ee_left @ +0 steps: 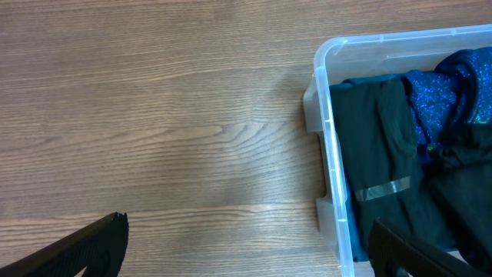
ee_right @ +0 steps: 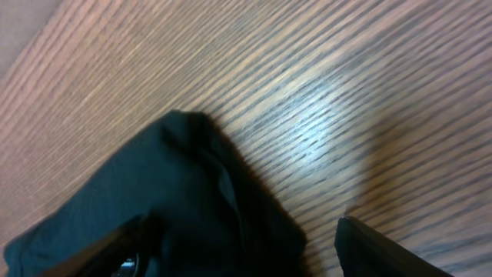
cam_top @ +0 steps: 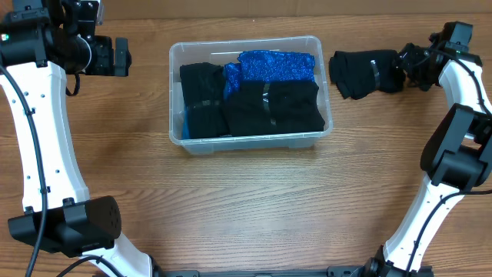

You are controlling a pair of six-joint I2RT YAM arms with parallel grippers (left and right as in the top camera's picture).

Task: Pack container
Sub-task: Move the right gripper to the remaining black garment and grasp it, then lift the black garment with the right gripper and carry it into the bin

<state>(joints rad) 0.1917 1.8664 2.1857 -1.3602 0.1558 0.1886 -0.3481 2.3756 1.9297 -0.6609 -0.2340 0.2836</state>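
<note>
Hovering at far left, the left pincer (cam_top: 123, 55) gapes wide above the table (cam_top: 246, 208). At centre sits the container (cam_top: 250, 144), holding folded black garments (cam_top: 204, 104) and a glittery blue one (cam_top: 277, 65). Just right of it, the right pincer (cam_top: 401, 71) straddles a black bundle (cam_top: 361, 75), its fingers spread and not clamped.
</note>
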